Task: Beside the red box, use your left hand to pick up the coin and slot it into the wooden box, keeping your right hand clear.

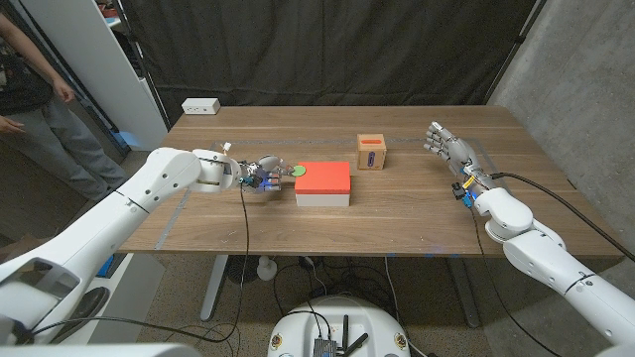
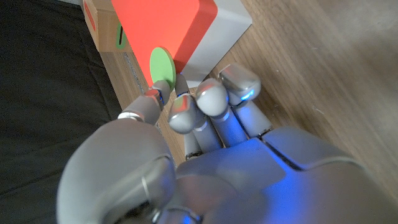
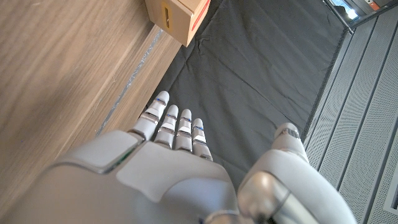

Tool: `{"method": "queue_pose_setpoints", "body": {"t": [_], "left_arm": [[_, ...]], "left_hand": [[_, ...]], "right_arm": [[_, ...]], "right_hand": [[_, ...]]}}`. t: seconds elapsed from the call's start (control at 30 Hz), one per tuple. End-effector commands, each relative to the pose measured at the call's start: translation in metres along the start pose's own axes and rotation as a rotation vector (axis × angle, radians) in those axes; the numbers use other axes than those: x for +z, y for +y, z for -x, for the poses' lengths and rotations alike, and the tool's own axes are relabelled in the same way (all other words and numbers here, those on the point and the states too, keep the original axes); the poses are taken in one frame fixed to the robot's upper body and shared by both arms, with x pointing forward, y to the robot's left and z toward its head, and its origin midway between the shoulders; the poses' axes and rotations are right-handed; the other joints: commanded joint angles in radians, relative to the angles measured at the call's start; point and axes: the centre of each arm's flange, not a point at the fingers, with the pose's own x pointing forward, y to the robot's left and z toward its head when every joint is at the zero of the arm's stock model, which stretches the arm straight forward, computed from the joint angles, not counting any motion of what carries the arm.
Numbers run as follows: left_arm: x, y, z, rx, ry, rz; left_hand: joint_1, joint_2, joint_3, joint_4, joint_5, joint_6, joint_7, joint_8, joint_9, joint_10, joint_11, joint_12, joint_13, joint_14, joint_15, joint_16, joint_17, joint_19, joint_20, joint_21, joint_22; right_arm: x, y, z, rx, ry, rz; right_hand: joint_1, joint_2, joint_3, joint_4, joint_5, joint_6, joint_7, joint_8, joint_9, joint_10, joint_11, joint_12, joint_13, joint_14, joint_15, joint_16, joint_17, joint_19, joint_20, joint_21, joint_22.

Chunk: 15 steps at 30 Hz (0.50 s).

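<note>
- Coin [image 2: 161, 64], green, sits at the left hand's [image 1: 260, 175] fingertips [image 2: 181, 84], against the red box's [image 1: 323, 177] edge; whether it is pinched or merely touched is hard to tell.
- Right hand [image 1: 444, 142] stands apart, fingers spread, holding nothing.
- Wooden box [image 1: 372, 152] stands beyond the red box.

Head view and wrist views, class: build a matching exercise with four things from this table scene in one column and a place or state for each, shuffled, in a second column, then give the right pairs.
Column one:
1. coin
2. wooden box
3. right hand
4. power strip

Column two:
A. far left corner of the table
B. green, at the left hand's fingers, against the red box
C. open, holding nothing, near the table's right edge
D. has a slot on top, beyond the red box

Pairs: 1-B, 2-D, 3-C, 4-A
</note>
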Motion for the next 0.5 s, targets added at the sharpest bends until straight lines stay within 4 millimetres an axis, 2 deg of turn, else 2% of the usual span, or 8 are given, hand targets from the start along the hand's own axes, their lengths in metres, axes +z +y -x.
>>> {"method": "queue_pose_setpoints", "body": {"t": [0.03, 0.07, 0.13, 0.5], "left_arm": [[-0.0023, -0.0033, -0.0002, 0.000, -0.007, 0.034], [-0.0030, -0.0035, -0.0002, 0.000, -0.010, 0.040], [-0.0039, -0.0037, -0.0004, 0.002, -0.012, 0.044], [-0.0068, -0.0020, 0.0020, 0.030, -0.032, 0.056]], "left_hand": [[0.042, 0.061, 0.031, -0.007, 0.010, 0.080, -0.016, 0.047, 0.026, -0.014, 0.007, -0.006, 0.003, -0.005, 0.001, 0.000, 0.010, -0.011, -0.045, 0.008, 0.002], [0.060, 0.078, 0.039, -0.012, 0.012, 0.112, -0.027, 0.067, 0.036, -0.010, 0.012, -0.008, -0.001, -0.009, 0.002, -0.004, 0.006, -0.011, -0.046, 0.009, 0.001], [0.073, 0.087, 0.041, -0.014, 0.013, 0.129, -0.034, 0.083, 0.047, -0.013, 0.013, -0.003, 0.009, -0.007, 0.002, -0.004, 0.008, -0.012, -0.045, 0.011, 0.001], [0.097, 0.099, 0.036, -0.013, 0.013, 0.135, -0.029, 0.123, 0.088, -0.014, 0.017, -0.003, 0.021, -0.002, 0.002, -0.001, 0.015, -0.018, -0.044, 0.012, 0.002]], "right_arm": [[-0.0005, -0.0017, 0.0005, -0.001, -0.003, -0.006], [-0.0005, -0.0019, 0.0006, -0.001, -0.003, -0.005], [-0.0008, -0.0024, 0.0008, -0.002, -0.002, -0.004], [-0.0008, -0.0014, 0.0003, 0.005, 0.002, 0.001]], "right_hand": [[0.015, 0.001, 0.004, 0.003, -0.002, 0.001, 0.033, 0.000, 0.003, 0.011, 0.001, -0.003, 0.003, 0.009, 0.005, 0.009, 0.001, 0.004, 0.003, 0.000, 0.002], [0.015, 0.001, 0.004, 0.003, -0.002, 0.000, 0.033, -0.001, 0.003, 0.011, 0.002, -0.002, 0.003, 0.010, 0.004, 0.009, 0.001, 0.004, 0.003, 0.000, 0.002], [0.015, 0.001, 0.004, 0.003, -0.002, 0.000, 0.032, -0.001, 0.003, 0.011, 0.002, -0.002, 0.003, 0.010, 0.004, 0.009, 0.001, 0.004, 0.004, 0.000, 0.002], [0.015, 0.000, 0.003, 0.003, -0.002, 0.001, 0.030, 0.000, 0.003, 0.013, 0.002, -0.002, 0.003, 0.011, 0.005, 0.010, 0.000, 0.005, 0.005, 0.001, 0.002]]}}
